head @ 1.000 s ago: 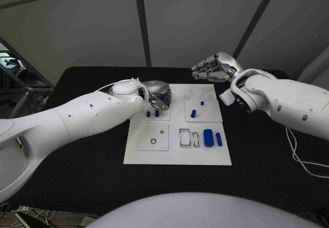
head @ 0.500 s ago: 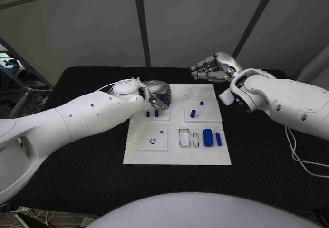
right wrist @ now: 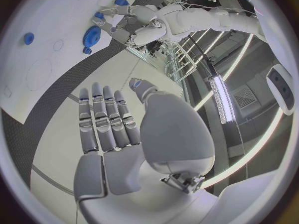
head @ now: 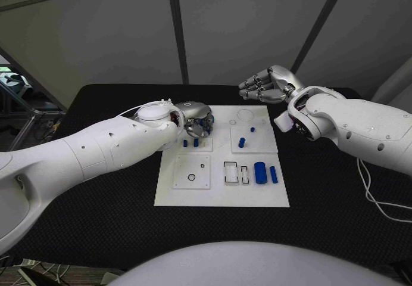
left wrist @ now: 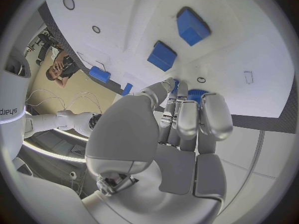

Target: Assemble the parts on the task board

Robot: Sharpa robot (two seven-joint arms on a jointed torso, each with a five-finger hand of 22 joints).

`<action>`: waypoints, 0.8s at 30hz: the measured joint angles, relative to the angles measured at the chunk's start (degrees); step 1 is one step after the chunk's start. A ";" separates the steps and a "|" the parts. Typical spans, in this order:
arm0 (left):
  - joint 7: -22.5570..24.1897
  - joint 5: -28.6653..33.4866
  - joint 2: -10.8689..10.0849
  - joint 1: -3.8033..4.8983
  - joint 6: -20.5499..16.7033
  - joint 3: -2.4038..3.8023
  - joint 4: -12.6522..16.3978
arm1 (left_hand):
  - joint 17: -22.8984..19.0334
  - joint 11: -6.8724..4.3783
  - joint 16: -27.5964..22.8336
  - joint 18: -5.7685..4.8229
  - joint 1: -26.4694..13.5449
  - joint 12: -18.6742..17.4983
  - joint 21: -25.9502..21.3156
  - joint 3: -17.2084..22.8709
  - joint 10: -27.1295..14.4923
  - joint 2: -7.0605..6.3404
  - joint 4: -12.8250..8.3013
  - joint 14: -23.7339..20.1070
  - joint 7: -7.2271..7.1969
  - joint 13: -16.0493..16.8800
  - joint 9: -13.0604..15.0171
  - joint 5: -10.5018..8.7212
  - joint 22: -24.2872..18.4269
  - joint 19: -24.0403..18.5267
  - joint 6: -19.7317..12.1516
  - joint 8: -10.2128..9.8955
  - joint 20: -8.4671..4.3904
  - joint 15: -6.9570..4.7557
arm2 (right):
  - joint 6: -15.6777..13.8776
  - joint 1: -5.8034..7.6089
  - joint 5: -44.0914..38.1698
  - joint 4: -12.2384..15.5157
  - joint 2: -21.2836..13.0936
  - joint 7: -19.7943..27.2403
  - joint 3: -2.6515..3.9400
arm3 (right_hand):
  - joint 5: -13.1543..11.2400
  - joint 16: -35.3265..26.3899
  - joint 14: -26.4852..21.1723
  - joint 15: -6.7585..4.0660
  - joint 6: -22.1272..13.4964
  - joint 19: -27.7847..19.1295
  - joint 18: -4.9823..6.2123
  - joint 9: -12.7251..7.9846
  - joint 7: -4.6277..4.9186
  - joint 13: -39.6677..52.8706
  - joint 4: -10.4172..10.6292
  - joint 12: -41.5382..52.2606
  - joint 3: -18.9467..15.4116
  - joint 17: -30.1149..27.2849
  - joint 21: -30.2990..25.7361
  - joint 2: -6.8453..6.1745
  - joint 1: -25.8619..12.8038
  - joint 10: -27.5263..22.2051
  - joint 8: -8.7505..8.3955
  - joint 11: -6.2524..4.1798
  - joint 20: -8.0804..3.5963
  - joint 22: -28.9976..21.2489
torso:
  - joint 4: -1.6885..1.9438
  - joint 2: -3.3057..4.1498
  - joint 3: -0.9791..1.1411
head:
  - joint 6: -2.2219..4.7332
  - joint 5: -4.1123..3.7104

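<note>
The white task board point(head: 223, 196) lies in the middle of the black table. My left hand point(head: 196, 117) hovers low over the board's far left section. Its fingertips pinch a small blue part point(left wrist: 196, 92), next to a toothed blue disc point(right wrist: 92, 35) that lies on the board. Just in front of that hand stand two short blue pegs point(head: 186, 143) point(left wrist: 163, 55). My right hand point(head: 266, 85) hangs in the air beyond the board's far right corner, fingers stretched out point(right wrist: 118, 129) and holding nothing.
Another blue peg point(head: 241, 142) and a smaller one point(head: 253, 128) stand in the far right section. Two blue cylinders point(head: 260, 173) lie at the near right beside a slotted white piece point(head: 231, 172). A black ring point(head: 190, 177) lies on the near left section.
My left hand has shifted very slightly to the left over the board, still holding the blue part. My right hand has stayed where it was.
</note>
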 measured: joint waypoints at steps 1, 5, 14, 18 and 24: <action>0.00 0.13 -0.46 -0.01 -0.15 0.08 0.52 | 0.00 0.00 0.00 0.00 0.00 0.00 0.00 0.00 0.00 0.00 0.00 0.00 0.20 0.00 -0.04 0.00 0.00 0.00 0.20 0.00 0.00 0.00 | 0.00 0.00 0.00 0.00 -0.02 0.00 0.00 | 0.00 0.00 0.00 0.00 0.00 0.00 0.00 0.00 0.00 0.00 0.00 0.00 0.00 0.00 0.00 0.00 0.00 0.00 0.00 0.00 0.00 0.00 | 0.01 0.00 -0.01 | 0.00 -0.02; -0.01 0.50 -1.88 -0.07 -0.72 1.12 2.07 | -0.01 0.00 0.00 0.00 0.00 -0.31 0.00 0.00 0.00 0.00 0.00 0.00 0.20 0.00 -0.05 0.00 0.00 0.00 0.20 0.00 0.00 0.00 | 0.00 0.00 0.00 -0.01 -0.12 0.01 0.00 | 0.00 0.00 0.00 0.00 0.00 0.00 0.00 0.00 0.00 0.00 0.00 0.00 0.00 0.00 0.00 0.00 0.00 0.00 0.00 0.00 0.00 0.00 | 0.04 0.00 -0.01 | 0.00 -0.03; -0.15 1.78 -4.89 -0.02 -1.82 3.26 5.08 | -0.10 -0.01 0.21 0.00 -0.31 -0.67 -0.01 0.15 0.41 -0.31 -0.15 0.00 0.41 0.00 -0.11 0.00 0.00 0.00 0.41 -0.23 0.00 0.00 | 0.00 0.00 0.00 -0.02 -0.29 0.02 0.00 | 0.00 0.00 0.00 0.00 0.00 0.00 0.00 0.00 0.00 0.00 0.00 0.00 0.00 0.01 0.00 0.00 0.00 0.00 0.00 0.00 0.00 0.00 | 0.07 0.01 -0.04 | 0.00 -0.01; -0.30 2.47 -6.25 -0.12 -1.89 3.50 6.04 | -0.10 -0.01 0.21 0.01 -0.31 -0.67 -0.01 0.15 0.41 -0.31 -0.16 0.00 0.41 0.00 -0.11 0.00 0.00 -0.01 0.40 -0.24 0.00 0.00 | 0.00 0.00 -0.01 -0.03 -0.41 0.03 0.00 | 0.00 0.00 0.00 0.00 0.00 0.00 0.00 0.00 0.00 0.00 0.00 0.00 0.00 0.01 0.00 0.00 0.00 0.00 0.00 0.00 0.00 0.00 | 0.07 0.01 -0.03 | 0.00 -0.01; -0.69 3.45 -7.99 -0.36 -1.65 3.57 6.78 | -0.15 0.20 0.21 0.00 -0.31 -0.88 0.21 0.15 0.61 -0.31 -0.16 0.00 0.41 0.00 -0.13 0.00 0.00 -0.01 0.40 -0.24 0.00 0.00 | 0.00 -0.01 -0.01 -0.02 -0.66 0.03 0.00 | 0.00 0.00 0.00 0.00 0.00 0.00 0.00 0.00 0.00 0.00 0.00 0.00 0.00 0.01 0.00 0.00 0.00 0.00 0.00 0.00 0.00 0.00 | 0.07 0.01 -0.01 | 0.00 -0.01</action>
